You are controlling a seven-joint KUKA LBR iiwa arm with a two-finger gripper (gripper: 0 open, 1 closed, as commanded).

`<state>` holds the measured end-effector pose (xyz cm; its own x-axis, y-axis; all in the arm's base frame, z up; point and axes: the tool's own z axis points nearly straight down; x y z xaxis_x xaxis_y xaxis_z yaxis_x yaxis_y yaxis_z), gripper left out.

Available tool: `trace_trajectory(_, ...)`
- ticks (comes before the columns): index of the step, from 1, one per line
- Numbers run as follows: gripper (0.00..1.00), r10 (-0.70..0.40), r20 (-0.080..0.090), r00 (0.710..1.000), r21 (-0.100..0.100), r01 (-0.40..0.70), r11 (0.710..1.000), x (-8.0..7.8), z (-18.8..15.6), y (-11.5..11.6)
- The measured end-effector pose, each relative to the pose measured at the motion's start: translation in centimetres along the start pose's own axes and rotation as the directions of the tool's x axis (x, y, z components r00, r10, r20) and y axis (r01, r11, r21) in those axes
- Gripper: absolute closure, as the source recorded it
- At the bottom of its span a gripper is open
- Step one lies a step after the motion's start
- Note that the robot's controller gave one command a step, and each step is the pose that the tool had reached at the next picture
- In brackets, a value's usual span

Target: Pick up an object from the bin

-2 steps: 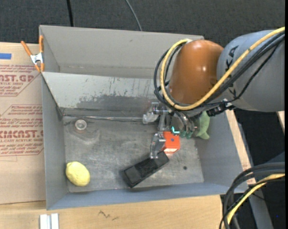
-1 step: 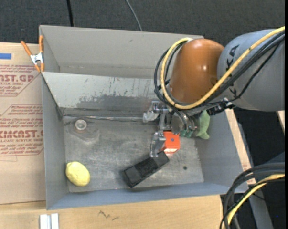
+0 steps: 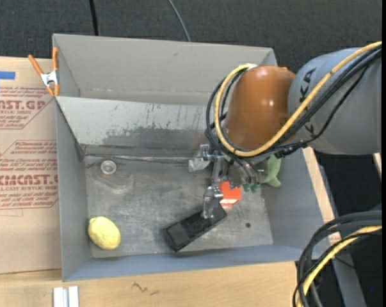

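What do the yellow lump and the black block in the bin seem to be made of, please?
Yellow lump: probably foam or soft plastic, matte, judging by its dull, bumpy skin. Black block: likely hard plastic or rubber, slightly satin, with flat faces and straight edges.

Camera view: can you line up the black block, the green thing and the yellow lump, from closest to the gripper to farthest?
1. Black block, right by the gripper, at the front middle of the bin.
2. Green thing, off by the right wall.
3. Yellow lump, way over in the front left corner.
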<state>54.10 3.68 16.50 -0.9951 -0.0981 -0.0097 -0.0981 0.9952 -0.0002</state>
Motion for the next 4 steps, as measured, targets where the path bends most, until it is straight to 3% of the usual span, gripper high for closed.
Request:
trace_trajectory(1, 0.00, -0.226, -0.014, 0.974, -0.004, 0.226, 0.974, 1.6, 3.1, -0.3)
trace_trajectory(2, 0.00, -0.364, -0.008, 0.931, -0.004, 0.364, 0.931, 1.6, 2.8, -0.1)
trace_trajectory(3, 0.00, -0.432, -0.039, 0.901, -0.010, 0.432, 0.902, 2.6, 8.1, -0.1)
trace_trajectory(4, 1.00, -0.433, -0.003, 0.901, -0.003, 0.433, 0.901, 2.4, 9.1, 0.1)
